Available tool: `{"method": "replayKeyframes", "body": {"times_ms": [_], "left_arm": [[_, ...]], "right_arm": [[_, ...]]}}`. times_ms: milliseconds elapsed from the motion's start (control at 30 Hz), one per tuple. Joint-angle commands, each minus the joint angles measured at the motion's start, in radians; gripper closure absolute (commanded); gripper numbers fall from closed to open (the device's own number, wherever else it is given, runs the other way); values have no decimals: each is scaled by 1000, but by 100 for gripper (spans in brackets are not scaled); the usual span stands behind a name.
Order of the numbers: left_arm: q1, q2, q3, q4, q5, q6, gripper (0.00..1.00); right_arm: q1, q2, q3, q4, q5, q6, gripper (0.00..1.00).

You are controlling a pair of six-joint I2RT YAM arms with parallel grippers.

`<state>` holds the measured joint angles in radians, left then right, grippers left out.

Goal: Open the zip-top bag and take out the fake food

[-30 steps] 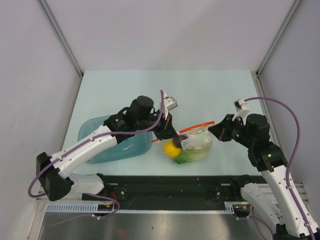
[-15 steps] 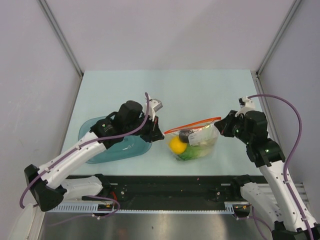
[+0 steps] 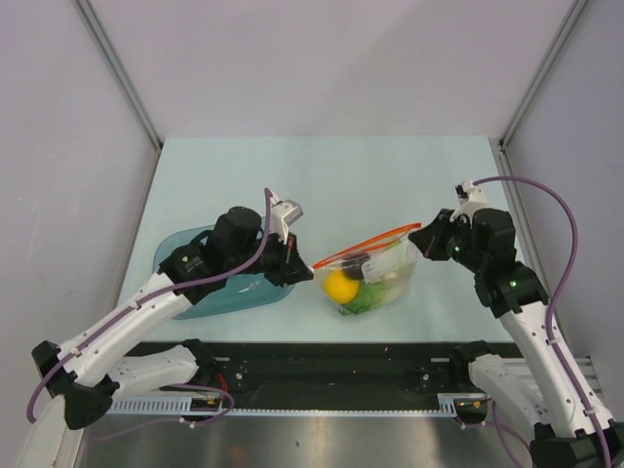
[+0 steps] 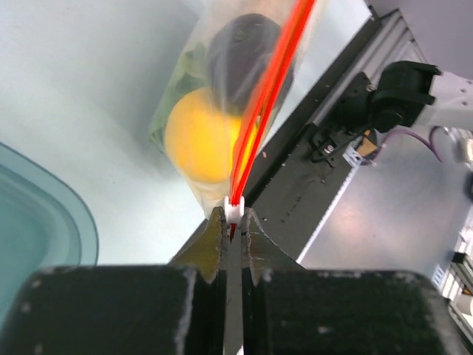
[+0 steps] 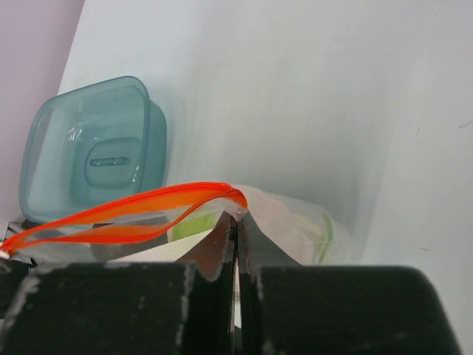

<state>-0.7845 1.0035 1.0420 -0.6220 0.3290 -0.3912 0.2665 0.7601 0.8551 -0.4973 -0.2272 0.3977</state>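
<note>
Left claw [image 4: 234, 222] of mine is pressed together on the very end of the zip strip [image 3: 366, 244], right at a small white tab [image 4: 234, 210]. My right claw [image 5: 236, 222] pinches the opposite top corner of the zip-top bag [image 3: 378, 275]. Between them the bag is strung out over the near middle of the desk [image 3: 370, 175], just right of the teal tray [image 3: 168, 255], its belly sagging below the strip. Whether the bottom touches the desk I cannot tell.

The film is thin, clear and crinkly, so I judge it soft and slippery, with no stiffness of its own, and it would slide out of a loose pinch. The strip is the only firm part, and that is the place to hold, as both claws do. From the right wrist the red-orange strip looks like two bands bowed a little apart, so the mouth may be partly open; I would not swear to it.

The fake food sits inside, bunched toward my left end: a yellow fruit [image 4: 198, 144], a dark piece [image 4: 244, 48] beside it, and lettuce [image 3: 366, 302] low down. Light hollow plastic, I reckon, and the round fruit will roll once out. Fetching them needs one claw free, and the bag will slump when either lets go.
</note>
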Motion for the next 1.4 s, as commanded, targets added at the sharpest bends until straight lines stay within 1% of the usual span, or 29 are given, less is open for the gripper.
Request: {"method": "replayKeyframes", "body": {"times_ms": [0, 33, 67, 100, 133, 200, 233, 267, 333, 400, 500, 533, 567, 667, 733, 800, 900, 967, 1000, 1033, 1067, 1200, 1267, 1300, 1333, 1367], "left_arm": [[16, -51, -57, 57, 123, -55, 100], [16, -43, -71, 147, 140, -76, 100], [16, -36, -85, 194, 183, -125, 100], [16, -28, -103, 237, 202, -149, 100], [13, -7, -111, 316, 212, -168, 100], [8, 10, -125, 385, 231, -221, 100], [1, 23, -128, 431, 235, -233, 100], [-2, 41, -126, 448, 243, -251, 100], [-12, 61, -122, 476, 251, -264, 100], [-19, 79, -117, 495, 257, -276, 100], [-33, 99, -120, 516, 263, -294, 100], [-42, 106, -122, 519, 263, -298, 100], [-45, 110, -122, 522, 262, -301, 100], [-62, 121, -125, 527, 260, -305, 100], [-70, 122, -128, 531, 259, -308, 100], [-71, 118, -129, 530, 260, -313, 100], [-76, 109, -129, 524, 263, -310, 100], [-78, 104, -132, 521, 265, -310, 100], [-81, 104, -137, 521, 265, -308, 100], [-84, 104, -138, 519, 268, -308, 100], [-85, 106, -140, 516, 266, -308, 100], [-101, 92, -157, 501, 249, -304, 100], [-102, 86, -161, 492, 245, -293, 99], [-102, 81, -157, 473, 239, -287, 95], [-102, 83, -151, 458, 232, -267, 91], [-102, 83, -140, 441, 226, -253, 87]], "right_arm": [[-23, 123, 88, 42, 33, -17, 98], [-23, 151, 143, 14, 16, -2, 90], [-23, 200, 165, -16, -6, 13, 74], [-21, 214, 189, -85, -9, 27, 66], [-21, 225, 214, -115, -12, 55, 50], [-24, 220, 231, -196, -9, 81, 40], [-23, 216, 237, -223, -8, 111, 32], [-23, 209, 249, -251, -12, 127, 28], [-24, 203, 266, -366, -12, 147, 20], [-23, 202, 277, -490, -8, 170, 18], [-24, 157, 243, -569, -34, 236, 15], [-23, 112, 236, -570, -43, 259, 14], [-21, 85, 228, -572, -60, 321, 14], [-20, -16, 211, -506, -87, 424, 14], [-10, -50, 182, -423, -100, 502, 1], [3, -62, 153, -348, -121, 545, 0], [37, -30, 124, -298, -112, 575, 1], [60, -24, 117, -265, -60, 599, 9], [65, -10, 116, -229, -49, 607, 12], [71, -1, 111, -207, -43, 622, 17], [83, 16, 102, -166, -49, 627, 20], [131, 111, 108, -141, -34, 607, 21], [151, 131, 108, -145, -11, 593, 26], [160, 142, 107, -150, -8, 590, 29], [163, 154, 105, -153, -6, 586, 39], [166, 160, 105, -167, -3, 580, 46]]}}
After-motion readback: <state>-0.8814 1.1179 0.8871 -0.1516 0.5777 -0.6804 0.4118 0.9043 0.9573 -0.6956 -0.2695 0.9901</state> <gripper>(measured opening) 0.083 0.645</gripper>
